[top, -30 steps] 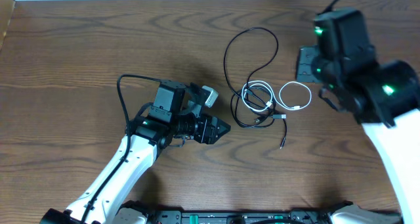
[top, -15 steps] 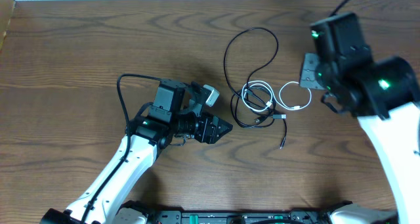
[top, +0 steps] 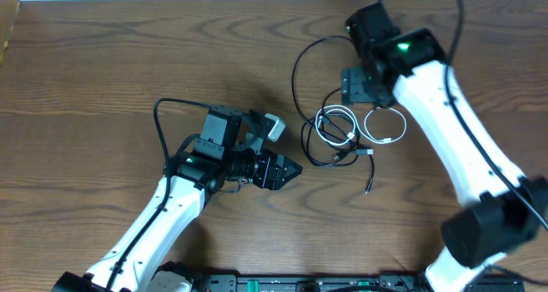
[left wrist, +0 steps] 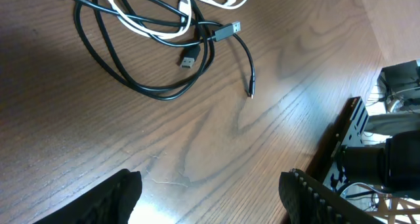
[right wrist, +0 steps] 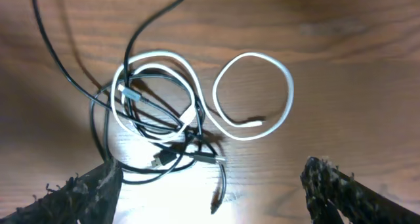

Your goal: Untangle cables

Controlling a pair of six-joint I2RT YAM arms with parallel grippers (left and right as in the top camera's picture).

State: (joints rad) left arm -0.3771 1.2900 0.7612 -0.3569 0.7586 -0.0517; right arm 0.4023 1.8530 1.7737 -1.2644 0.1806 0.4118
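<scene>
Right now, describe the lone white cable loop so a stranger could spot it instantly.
On the wooden table, find the knot of black and white cables right of centre. Just to its right lies a white loop, nearly a circle, with bare wood inside. Unlike the white coil in the knot, nothing black crosses it.

The cables (top: 338,129) lie on the table (top: 103,69), right of the left gripper (top: 293,166), beneath the right gripper (top: 358,88).

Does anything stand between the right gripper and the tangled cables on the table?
Nothing visible does. The right gripper hangs open over the cables, and its wrist view shows only them on the table.
</scene>
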